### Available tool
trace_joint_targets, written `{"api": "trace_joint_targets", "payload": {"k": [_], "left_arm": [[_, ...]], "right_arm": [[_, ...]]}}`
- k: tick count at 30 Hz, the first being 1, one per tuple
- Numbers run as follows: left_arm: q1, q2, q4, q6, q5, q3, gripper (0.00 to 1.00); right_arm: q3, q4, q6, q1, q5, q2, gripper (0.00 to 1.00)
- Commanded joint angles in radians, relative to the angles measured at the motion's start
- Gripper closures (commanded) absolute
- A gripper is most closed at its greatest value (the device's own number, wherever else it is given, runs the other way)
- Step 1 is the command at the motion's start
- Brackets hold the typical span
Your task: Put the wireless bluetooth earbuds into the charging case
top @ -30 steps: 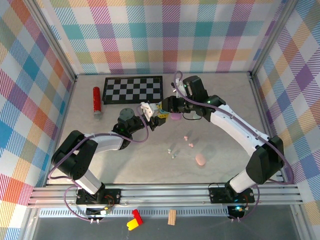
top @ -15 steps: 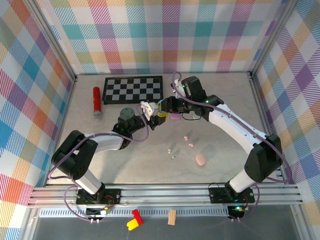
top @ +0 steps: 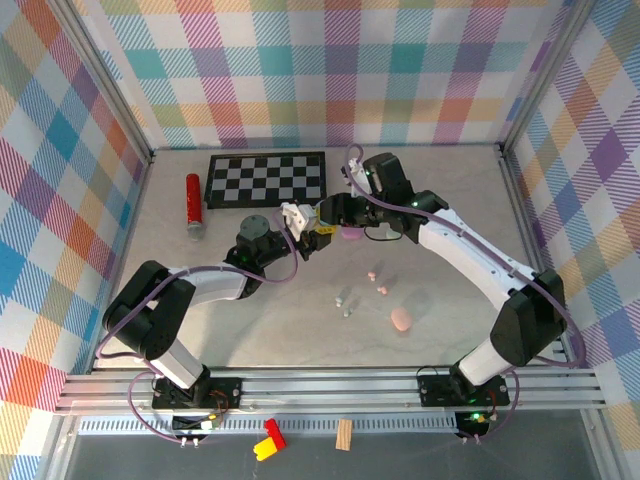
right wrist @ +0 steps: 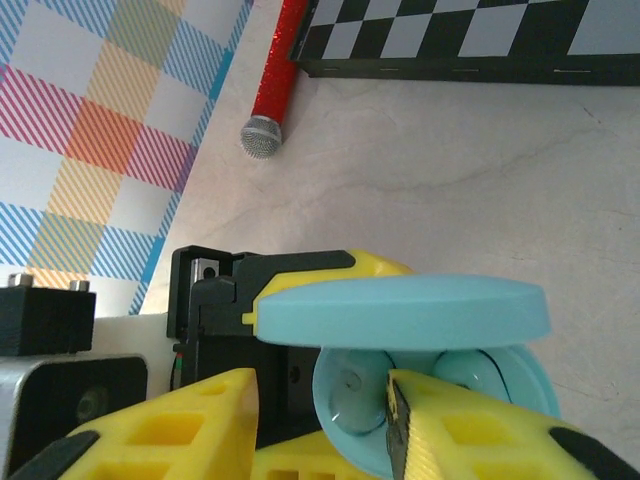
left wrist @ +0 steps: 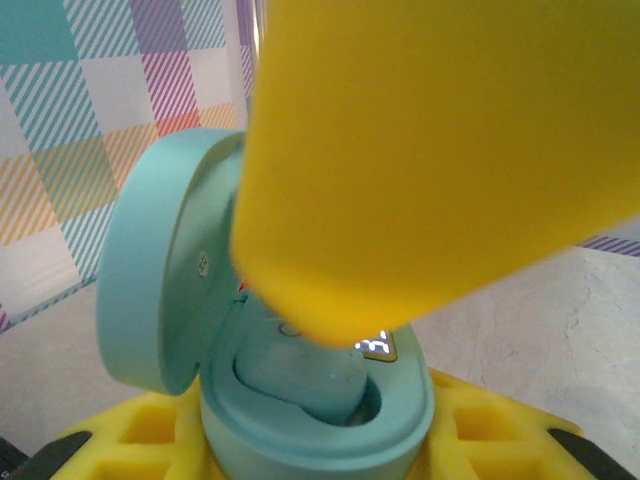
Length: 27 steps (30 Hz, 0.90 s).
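Though half-hidden, perhaps earbud (left wrist: pixel 300 385) in case (left wrist: pixel 150 260)

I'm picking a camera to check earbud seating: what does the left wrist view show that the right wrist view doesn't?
Left wrist adds the inner well and a small lit display beside it. Right wrist adds the red microphone and the checkerboard on the table beyond. Both show the open teal case with its lid raised.
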Motion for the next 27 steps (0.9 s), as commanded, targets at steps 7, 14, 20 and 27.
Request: {"api": "trace_joint_targets", "payload": {"k": [7, 14, 20, 27], "left_arm": [[0.04, -0.016, 0.096, -0.007, 0.02, -0.005, 0.64], [0.064, -0.047, 0.048, 0.04, 0.116, -0.025, 0.64], [0.063, -0.059, 0.051, 0.034, 0.155, -0.031, 0.64], [0.064, -0.076, 0.106, -0.01, 0.132, -0.06, 0.64]], "right_arm": [[-0.006, 0.035, -0.064, -0.002, -0.047, -0.119, 0.57], [0.088, 0.018, -0.097, -0.003, -0.019, -0.069, 0.72], [0.21, -0.032, -0.105, -0.002, -0.042, 0.048, 0.73], [0.308, -0.163, -0.1, -0.002, -0.053, 0.15, 0.73]]}}
